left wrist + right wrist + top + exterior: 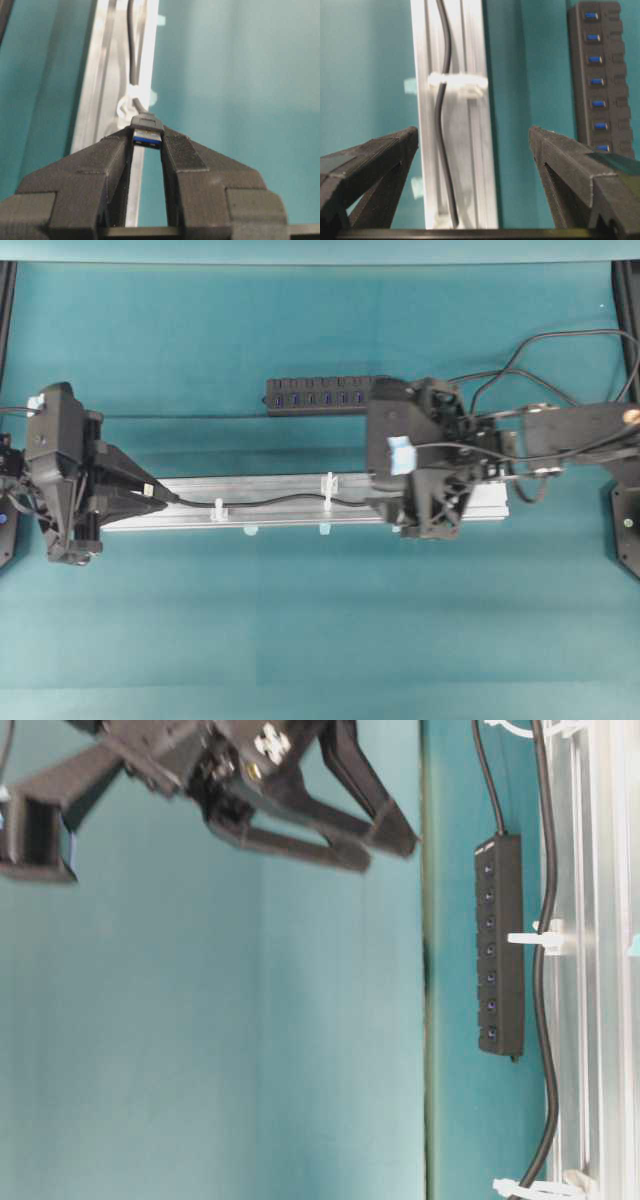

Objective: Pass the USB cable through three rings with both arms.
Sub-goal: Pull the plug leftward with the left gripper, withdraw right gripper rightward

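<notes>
Under right pincer [372, 485], third ring hidden.

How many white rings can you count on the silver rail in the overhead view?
2: one ring near the rail's left end, another ring mid-rail. A third may be hidden under the right arm.

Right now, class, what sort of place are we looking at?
Probably a robotics lab test bench: two arms, the left gripper holding a USB cable, over a teal table with a ringed aluminium rail.

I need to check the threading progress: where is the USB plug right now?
In the overhead view the USB plug sits at the left end of the aluminium rail, pinched in the left gripper, just past the leftmost ring.
</notes>
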`<control>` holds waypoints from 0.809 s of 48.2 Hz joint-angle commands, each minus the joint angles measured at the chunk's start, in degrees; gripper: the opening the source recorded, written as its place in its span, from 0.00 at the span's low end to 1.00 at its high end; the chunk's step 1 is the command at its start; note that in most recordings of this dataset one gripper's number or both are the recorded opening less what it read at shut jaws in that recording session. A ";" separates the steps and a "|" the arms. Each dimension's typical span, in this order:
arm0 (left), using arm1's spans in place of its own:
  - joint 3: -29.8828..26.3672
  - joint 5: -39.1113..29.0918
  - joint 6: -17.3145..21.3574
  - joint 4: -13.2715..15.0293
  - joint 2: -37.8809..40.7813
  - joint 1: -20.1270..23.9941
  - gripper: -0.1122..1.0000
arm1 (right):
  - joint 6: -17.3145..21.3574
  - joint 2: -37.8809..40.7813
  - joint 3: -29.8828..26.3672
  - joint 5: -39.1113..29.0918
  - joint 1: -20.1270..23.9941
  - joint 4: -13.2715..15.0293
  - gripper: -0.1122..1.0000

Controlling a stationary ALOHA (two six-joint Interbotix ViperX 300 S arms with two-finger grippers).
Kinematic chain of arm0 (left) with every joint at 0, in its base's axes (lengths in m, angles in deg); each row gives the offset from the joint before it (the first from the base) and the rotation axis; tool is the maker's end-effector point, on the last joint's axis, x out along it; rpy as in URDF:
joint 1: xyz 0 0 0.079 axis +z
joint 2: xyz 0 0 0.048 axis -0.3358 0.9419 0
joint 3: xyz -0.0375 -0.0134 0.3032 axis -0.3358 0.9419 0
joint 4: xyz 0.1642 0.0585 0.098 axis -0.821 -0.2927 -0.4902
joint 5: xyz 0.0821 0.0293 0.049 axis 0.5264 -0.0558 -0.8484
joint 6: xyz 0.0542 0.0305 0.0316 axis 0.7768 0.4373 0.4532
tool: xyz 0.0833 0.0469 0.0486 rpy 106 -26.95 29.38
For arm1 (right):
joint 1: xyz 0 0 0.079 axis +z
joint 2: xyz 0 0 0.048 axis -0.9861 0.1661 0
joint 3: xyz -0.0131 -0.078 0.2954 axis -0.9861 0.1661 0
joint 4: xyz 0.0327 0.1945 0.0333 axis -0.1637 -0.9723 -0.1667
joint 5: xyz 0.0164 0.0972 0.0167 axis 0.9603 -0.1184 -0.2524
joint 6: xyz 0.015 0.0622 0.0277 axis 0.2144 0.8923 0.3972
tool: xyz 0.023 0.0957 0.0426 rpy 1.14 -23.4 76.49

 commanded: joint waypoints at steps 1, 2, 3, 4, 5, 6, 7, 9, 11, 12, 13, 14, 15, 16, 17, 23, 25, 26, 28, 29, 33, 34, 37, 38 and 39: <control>-1.14 0.26 0.09 -0.09 -0.97 -0.09 0.29 | -0.18 -2.64 0.62 0.35 0.00 0.09 0.85; -1.23 0.26 0.09 -0.09 -1.23 0.00 0.29 | -0.09 -2.99 0.97 0.44 0.00 0.09 0.85; -1.23 0.26 0.09 -0.09 -1.32 0.09 0.27 | -0.09 -3.34 1.32 0.53 0.00 0.18 0.85; -1.32 0.26 0.18 -0.09 -1.58 0.09 0.25 | -0.09 -3.78 1.67 0.53 0.00 0.09 0.85; -1.41 0.26 0.18 -0.09 -1.76 0.18 0.21 | -0.09 -4.13 2.02 0.53 0.00 0.18 0.85; -1.41 0.26 0.18 -0.09 -1.85 0.18 0.18 | 0.00 -4.48 2.29 0.62 0.00 0.18 0.85; -1.41 0.26 0.26 -0.09 -2.02 0.26 0.15 | 0.00 -4.83 2.55 0.62 0.00 0.18 0.85; -1.41 0.26 0.44 -0.09 -2.29 0.26 0.11 | 0.26 -5.62 3.34 0.70 0.00 0.09 0.85; -1.32 0.26 0.62 -0.09 -2.55 0.26 0.11 | 0.53 -6.33 3.87 0.70 0.00 0.09 0.85; -1.32 0.26 0.70 -0.09 -2.55 0.26 0.11 | 0.62 -6.50 4.13 0.79 0.00 0.18 0.85; -1.32 0.26 0.79 -0.09 -2.64 0.26 0.11 | 0.79 -6.86 4.39 0.88 0.00 0.09 0.85; -1.32 0.26 0.88 -0.09 -2.64 0.26 0.11 | 0.97 -7.12 4.57 1.05 0.00 0.09 0.84; -1.32 0.26 0.88 -0.09 -2.64 0.35 0.11 | 1.23 -7.29 4.83 1.23 0.00 0.09 0.84; -1.41 0.26 0.88 -0.09 -2.55 0.35 0.11 | 1.41 -7.47 5.01 1.32 0.00 0.09 0.84; -1.41 0.26 0.97 -0.09 -2.55 0.35 0.11 | 1.67 -7.73 5.19 1.49 0.00 0.09 0.84; -1.41 0.26 1.05 -0.09 -2.29 0.35 0.11 | 2.81 -8.44 6.06 2.99 0.00 0.09 0.82; -1.49 0.26 1.05 -0.09 -2.20 0.35 0.11 | 3.16 -8.61 6.24 3.69 0.00 0.09 0.82; -1.41 0.26 1.05 -0.09 -2.20 0.35 0.11 | 3.34 -8.61 6.24 3.96 0.09 0.09 0.82; -1.49 0.26 1.05 -0.09 -2.20 0.35 0.11 | 3.69 -8.61 6.33 4.48 0.00 0.18 0.82; -1.41 0.26 1.14 -0.09 -2.20 0.35 0.11 | 3.87 -8.61 6.33 4.75 0.00 0.09 0.82; -1.41 0.26 1.14 -0.09 -2.11 0.35 0.11 | 4.13 -8.61 6.33 5.54 0.00 0.09 0.82; -1.41 0.26 1.14 -0.09 -2.11 0.35 0.11 | 4.13 -8.61 6.33 5.63 0.00 0.18 0.82; -1.41 0.26 1.14 -0.09 -2.02 0.35 0.11 | 4.13 -8.61 6.33 5.80 0.00 0.09 0.82; -1.41 0.26 1.14 -0.09 -2.02 0.35 0.11 | 4.13 -8.61 6.33 5.71 0.00 0.09 0.82; -1.49 0.26 1.14 -0.09 -2.02 0.35 0.11 | 4.13 -8.61 6.33 5.80 0.00 0.09 0.82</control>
